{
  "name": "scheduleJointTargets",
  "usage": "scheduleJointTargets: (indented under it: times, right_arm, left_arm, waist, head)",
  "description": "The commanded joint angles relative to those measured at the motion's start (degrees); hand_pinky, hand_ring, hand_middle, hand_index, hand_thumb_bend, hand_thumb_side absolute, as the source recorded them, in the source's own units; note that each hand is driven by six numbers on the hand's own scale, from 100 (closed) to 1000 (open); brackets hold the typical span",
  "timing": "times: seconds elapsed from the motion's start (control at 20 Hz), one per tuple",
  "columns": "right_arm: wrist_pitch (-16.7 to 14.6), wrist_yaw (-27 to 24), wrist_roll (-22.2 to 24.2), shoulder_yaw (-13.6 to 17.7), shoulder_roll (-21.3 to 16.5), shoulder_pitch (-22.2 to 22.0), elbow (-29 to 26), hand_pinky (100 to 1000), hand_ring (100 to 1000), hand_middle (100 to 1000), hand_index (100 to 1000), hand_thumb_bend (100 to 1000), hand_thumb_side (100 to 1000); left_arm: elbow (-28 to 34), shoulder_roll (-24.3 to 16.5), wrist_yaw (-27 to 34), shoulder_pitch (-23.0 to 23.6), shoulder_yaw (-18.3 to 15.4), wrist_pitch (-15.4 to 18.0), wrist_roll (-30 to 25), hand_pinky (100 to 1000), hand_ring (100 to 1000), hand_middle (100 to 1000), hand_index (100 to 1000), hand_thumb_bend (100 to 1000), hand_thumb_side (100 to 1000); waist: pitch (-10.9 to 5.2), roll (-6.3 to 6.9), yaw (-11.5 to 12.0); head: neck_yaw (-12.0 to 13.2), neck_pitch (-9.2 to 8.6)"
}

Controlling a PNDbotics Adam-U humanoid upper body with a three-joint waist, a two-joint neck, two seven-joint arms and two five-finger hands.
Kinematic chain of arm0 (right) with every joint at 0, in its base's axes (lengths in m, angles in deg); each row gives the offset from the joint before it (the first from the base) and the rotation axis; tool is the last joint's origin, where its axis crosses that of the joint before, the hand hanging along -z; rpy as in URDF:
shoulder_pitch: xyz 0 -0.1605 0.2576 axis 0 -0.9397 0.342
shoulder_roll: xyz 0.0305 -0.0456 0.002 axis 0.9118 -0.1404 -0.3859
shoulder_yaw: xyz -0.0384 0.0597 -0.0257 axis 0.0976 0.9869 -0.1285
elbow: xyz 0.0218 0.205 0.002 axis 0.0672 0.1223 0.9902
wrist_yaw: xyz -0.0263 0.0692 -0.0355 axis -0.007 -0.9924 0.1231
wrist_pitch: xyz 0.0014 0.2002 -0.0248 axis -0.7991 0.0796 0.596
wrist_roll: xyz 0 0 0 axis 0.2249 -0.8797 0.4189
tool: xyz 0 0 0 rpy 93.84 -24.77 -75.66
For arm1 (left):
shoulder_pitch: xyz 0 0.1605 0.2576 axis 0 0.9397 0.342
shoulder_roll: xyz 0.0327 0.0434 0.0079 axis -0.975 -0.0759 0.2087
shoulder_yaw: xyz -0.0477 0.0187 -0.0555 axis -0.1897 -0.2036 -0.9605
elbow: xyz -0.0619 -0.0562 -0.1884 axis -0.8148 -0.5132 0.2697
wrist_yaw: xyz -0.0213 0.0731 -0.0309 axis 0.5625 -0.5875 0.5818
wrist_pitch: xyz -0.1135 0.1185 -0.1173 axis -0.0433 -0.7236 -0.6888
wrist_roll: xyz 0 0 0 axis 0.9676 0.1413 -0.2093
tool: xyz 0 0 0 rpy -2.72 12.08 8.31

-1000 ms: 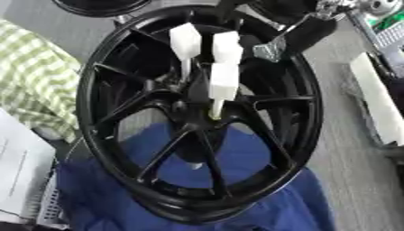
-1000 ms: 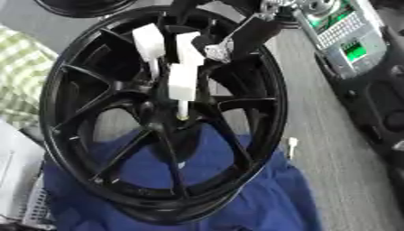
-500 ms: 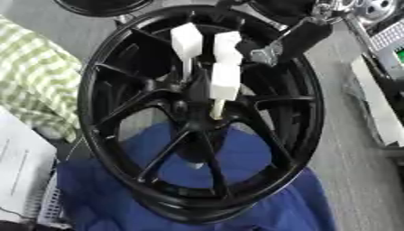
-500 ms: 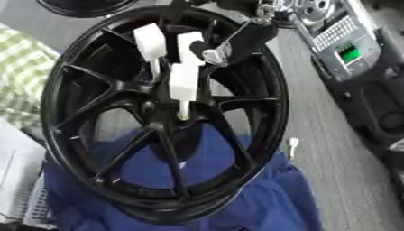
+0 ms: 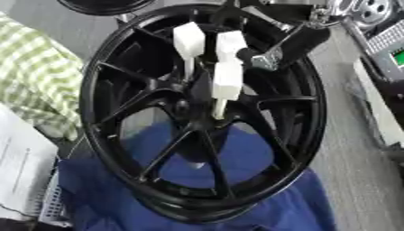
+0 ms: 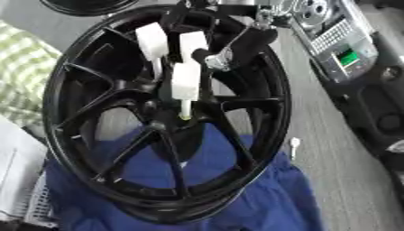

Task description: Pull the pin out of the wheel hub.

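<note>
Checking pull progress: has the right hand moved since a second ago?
No. The right hand holds the same spot over the wheel hub, pale pin below it.

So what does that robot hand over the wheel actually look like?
The right hand has black fingers with dark tips. Behind it, a black arm with silver metal joints comes in from the upper right. No left hand shows.

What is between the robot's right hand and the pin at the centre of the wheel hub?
Nothing visible. The right hand comes in from the top, its black-tipped fingers over the black wheel hub, and one fingertip is already at the white head of the rear pin.
</note>
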Motion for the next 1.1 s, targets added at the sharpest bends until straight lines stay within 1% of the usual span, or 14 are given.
scheduleJointTargets:
  times: [0.05, 0.2, 0.4, 0.65, 1.1]
  right_arm:
    - [-0.1, 1.0, -0.8, 0.9, -0.4, 0.9, 0.4, 1000, 971, 800, 886, 184, 100]
    - [-0.1, 1.6, -1.5, 1.1, -0.3, 1.0, 0.7, 1000, 970, 784, 871, 182, 100]
    - [-0.1, 1.9, -1.8, 1.1, -0.2, 0.9, 1.4, 1000, 969, 777, 879, 161, 100]
    - [-0.2, 2.1, -1.5, 1.0, -0.1, 0.8, 1.9, 1000, 970, 772, 886, 155, 102]
    - [-0.8, 3.1, -0.8, 1.1, -0.1, 0.4, 2.6, 1000, 972, 769, 888, 161, 137]
  left_arm:
    - [0.8, -0.7, 0.2, -0.3, -0.8, 0.0, 0.0, 827, 617, 512, 723, 111, 738]
    - [0.7, -0.6, 0.3, -0.2, -0.8, 0.0, 0.0, 827, 617, 511, 721, 111, 738]
    - [0.7, -0.6, 0.3, -0.1, -0.8, -0.1, -0.1, 827, 617, 511, 720, 109, 739]
    - [0.7, -0.5, 0.3, -0.1, -0.9, -0.1, 0.0, 828, 617, 510, 719, 107, 739]
    - [0.8, -0.4, 0.3, -0.1, -1.0, -0.1, 0.3, 828, 617, 509, 717, 105, 739]
  waist:
    - [-0.70, 0.29, 0.1]
    - [-0.56, 0.30, 0.1]
    - [-0.28, 0.25, 0.1]
    - [0.04, 0.21, 0.2]
    - [0.45, 0.17, 0.2]
  head:
    - [-0.4, 0.30]
    - [-0.6, 0.30]
    - [-0.6, 0.30]
    - [-0.8, 0.18]
    - [-0.8, 0.06]
